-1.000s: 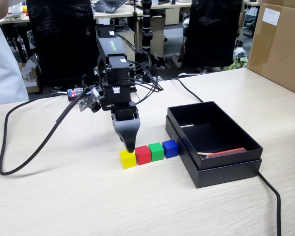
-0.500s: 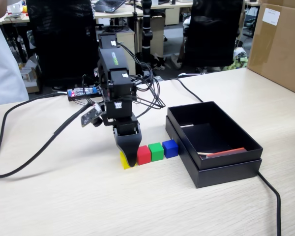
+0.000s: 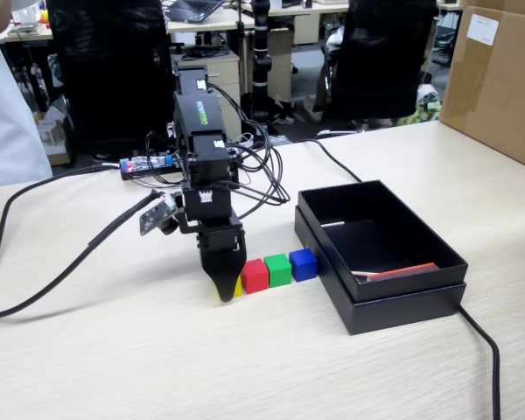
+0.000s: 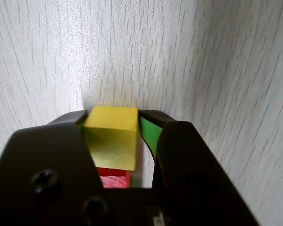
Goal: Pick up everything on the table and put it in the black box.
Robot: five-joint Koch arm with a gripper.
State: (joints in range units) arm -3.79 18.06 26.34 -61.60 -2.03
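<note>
Four small cubes sit in a row on the table, left of the black box. The yellow cube is at the left end, then red, green and blue. My gripper points straight down with its tips at the table, straddling the yellow cube. In the wrist view the left jaw lies against the cube. A narrow gap shows between the cube and the right jaw's green pad. The gripper is open.
A thick black cable loops over the table's left side, and another runs off the front right. A flat red-orange strip lies inside the box. A brown carton stands at the far right. Black chairs stand behind the table.
My gripper has come down from above the yellow cube to the table, and its jaws now flank that cube. The four cubes stay in their row.
</note>
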